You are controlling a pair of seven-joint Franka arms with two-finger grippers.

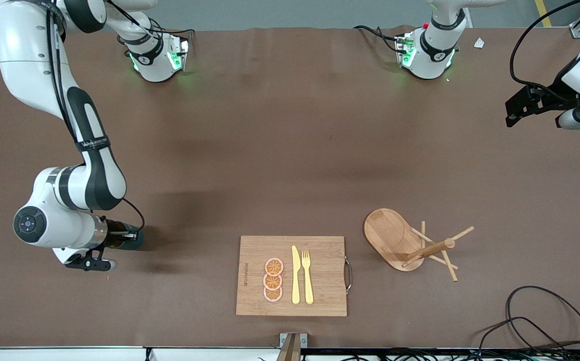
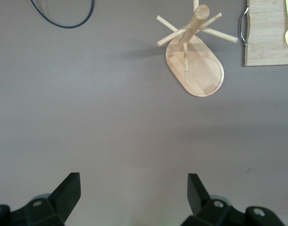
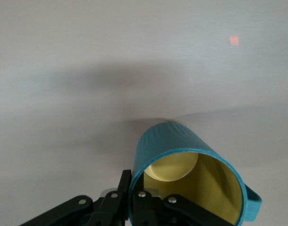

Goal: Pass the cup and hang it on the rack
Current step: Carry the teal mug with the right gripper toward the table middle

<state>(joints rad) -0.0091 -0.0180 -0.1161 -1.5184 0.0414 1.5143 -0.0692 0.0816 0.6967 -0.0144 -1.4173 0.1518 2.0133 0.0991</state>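
- Right pincer [image 3: 134,197], low at the right arm's end of the surface [image 1: 290,150], is pinching the cup [image 3: 181,160] by its rim.
- Left pincer [image 2: 134,195] waits spread, over bare surface.
- Rack [image 1: 410,243] stands at 3 o'clock of the cutting board [image 1: 292,276].

A: What colour is the cup [image 3: 181,155]?

B: Teal outside with faint fine ribbing, pale yellow inside. From the front it shows only as a dark sliver, so I trust the right wrist view for that.

A: And the rack [image 1: 410,243]?

B: Light honey-coloured wood, base and pegs alike.

A: The cutting board [image 1: 320,301]?

B: Paler striped wood (a grey metal handle on one edge). On it, three orange slices [image 1: 273,280] with pinkish rims, plus a knife [image 1: 295,276] and fork [image 1: 307,277], both yellow.

A: The table [image 1: 280,150]?

B: Plain brown. The arms are white and black, with green lights at their bases.
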